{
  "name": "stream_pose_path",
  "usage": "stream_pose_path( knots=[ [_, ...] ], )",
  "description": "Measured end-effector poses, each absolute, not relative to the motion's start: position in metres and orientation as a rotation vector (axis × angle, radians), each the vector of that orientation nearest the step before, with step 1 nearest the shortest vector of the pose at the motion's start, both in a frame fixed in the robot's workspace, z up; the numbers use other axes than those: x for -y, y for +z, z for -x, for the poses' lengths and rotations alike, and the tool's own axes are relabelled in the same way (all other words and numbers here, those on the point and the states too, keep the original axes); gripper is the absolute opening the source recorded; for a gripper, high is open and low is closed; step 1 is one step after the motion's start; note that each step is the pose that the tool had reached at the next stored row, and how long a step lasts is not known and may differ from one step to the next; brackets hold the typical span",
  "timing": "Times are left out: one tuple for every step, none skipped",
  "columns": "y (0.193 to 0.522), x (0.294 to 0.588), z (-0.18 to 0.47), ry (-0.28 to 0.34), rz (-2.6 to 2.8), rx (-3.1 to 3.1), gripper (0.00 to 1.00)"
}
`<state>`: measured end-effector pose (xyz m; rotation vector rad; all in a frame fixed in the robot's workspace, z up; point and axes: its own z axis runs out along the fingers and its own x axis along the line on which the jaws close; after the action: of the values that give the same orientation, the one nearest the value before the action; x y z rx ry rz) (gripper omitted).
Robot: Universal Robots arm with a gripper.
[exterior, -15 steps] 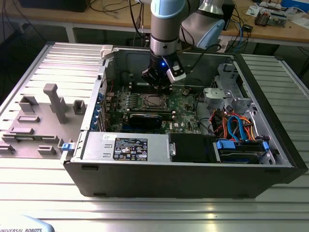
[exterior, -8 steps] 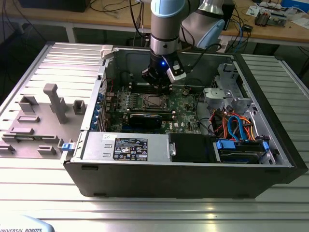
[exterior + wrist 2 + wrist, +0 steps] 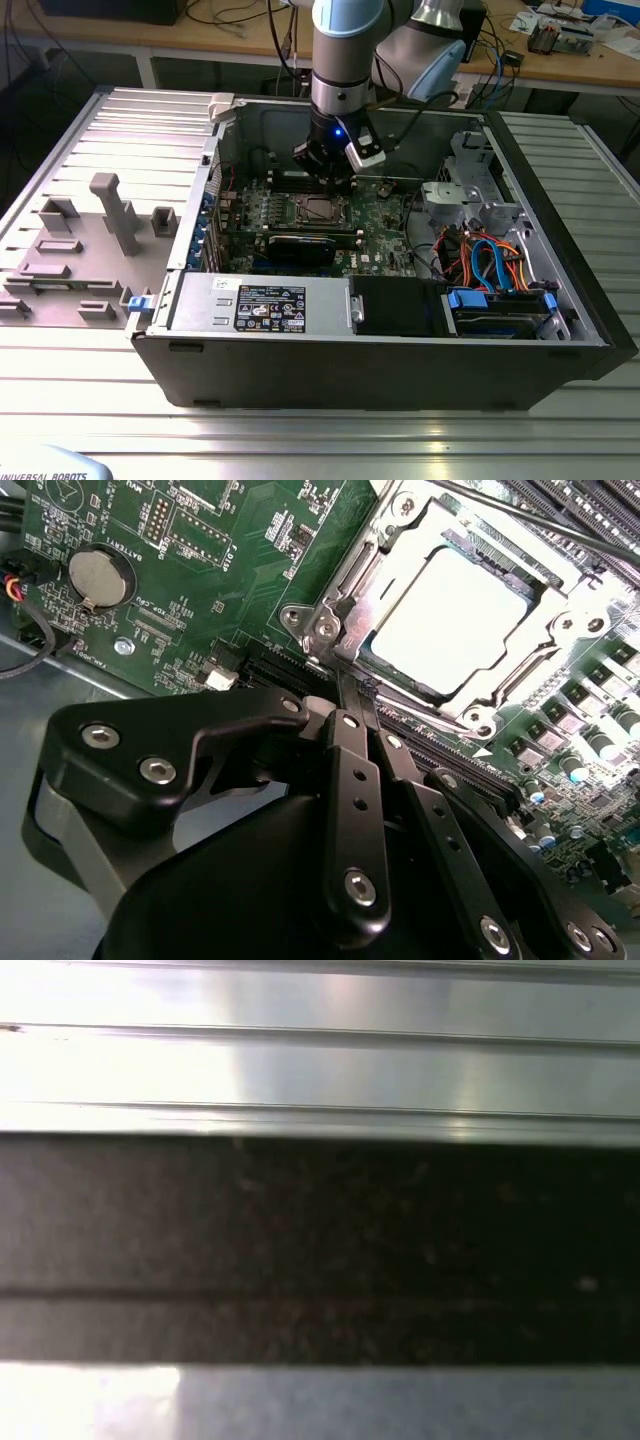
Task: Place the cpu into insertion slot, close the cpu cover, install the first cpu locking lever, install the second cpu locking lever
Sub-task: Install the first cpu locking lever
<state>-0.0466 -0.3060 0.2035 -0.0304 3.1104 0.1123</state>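
The cpu (image 3: 447, 620) lies seated in the insertion slot (image 3: 335, 595) under the thin, stiff cpu cover (image 3: 520, 670), the hand (image 3: 352, 685) pressed together at its seven-o'clock edge, where a springy lever likely needs hooking.

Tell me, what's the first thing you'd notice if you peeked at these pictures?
The big robot arm reaching down into an open computer case lying on a metal table, its gripper right above the green motherboard. In the second wrist view, a bright silvery cpu sits in its socket with the shiny cpu cover framing it, and the black gripper comes right up to the socket's edge.
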Motion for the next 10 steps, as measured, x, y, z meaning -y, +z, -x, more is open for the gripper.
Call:
stream_pose_path(
  knots=[
    [0.2031,0.3061,0.0466,0.111,0.03,-3.11,0.11],
    [0.2026,0.3061,0.0466,0.109,0.03,-3.11,0.11],
    [0.2025,0.3062,0.0466,0.109,0.03,-3.11,0.11],
    [0.2025,0.3063,0.0466,0.109,0.03,-3.11,0.11],
    [0.2026,0.3063,0.0466,0.109,0.03,-3.11,0.11],
    [0.2029,0.3064,0.0466,0.11,0.03,-3.11,0.11],
    [0.2031,0.3064,0.0466,0.11,0.03,-3.11,0.11],
    [0.2033,0.3064,0.0465,0.11,0.03,-3.11,0.11],
    [0.2035,0.3064,0.0465,0.111,0.03,-3.11,0.11],
    [0.2038,0.3065,0.0465,0.111,0.03,-3.11,0.11]
  ],
)
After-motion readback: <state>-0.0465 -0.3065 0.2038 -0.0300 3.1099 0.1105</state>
